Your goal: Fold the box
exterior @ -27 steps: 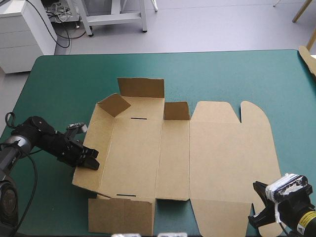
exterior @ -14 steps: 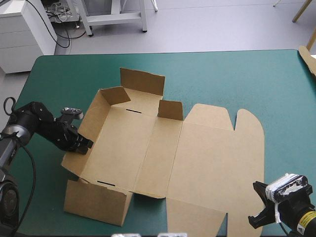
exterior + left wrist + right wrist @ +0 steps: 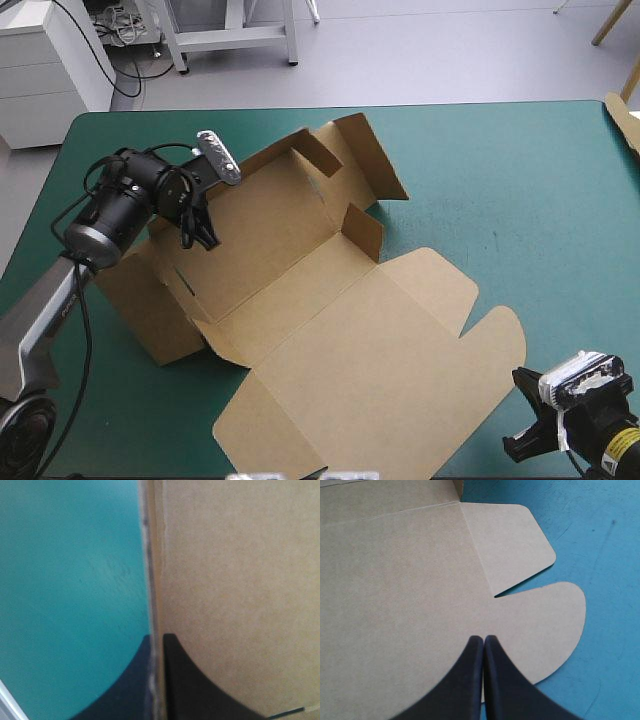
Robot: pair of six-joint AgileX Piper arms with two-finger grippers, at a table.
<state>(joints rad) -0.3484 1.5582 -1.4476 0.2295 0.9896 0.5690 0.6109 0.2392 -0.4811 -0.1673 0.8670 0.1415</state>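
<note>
The brown box (image 3: 330,330) lies slantwise across the teal-green cover, a cut sheet with its lid flat toward the near right. Its walls and flaps stand raised at the far left end (image 3: 330,160). My left gripper (image 3: 198,230) is shut on the box's left wall. In the left wrist view the board's edge (image 3: 154,580) runs between its fingers, so the left gripper (image 3: 157,639) has one finger on each face. My right gripper (image 3: 520,415) hangs by the near right corner, shut on nothing. In the right wrist view the right gripper (image 3: 483,642) hovers over the lid's rounded flap (image 3: 540,615).
A strip of more brown board (image 3: 622,118) pokes in at the table's far right edge. Bare teal-green cover (image 3: 520,190) stretches across the far right. A narrower bare strip lies along the left edge (image 3: 60,200).
The left gripper has closed on the left wall and swung toward the far side. The whole sheet turned with it, its lid end sliding nearer. The right arm has not moved.
</note>
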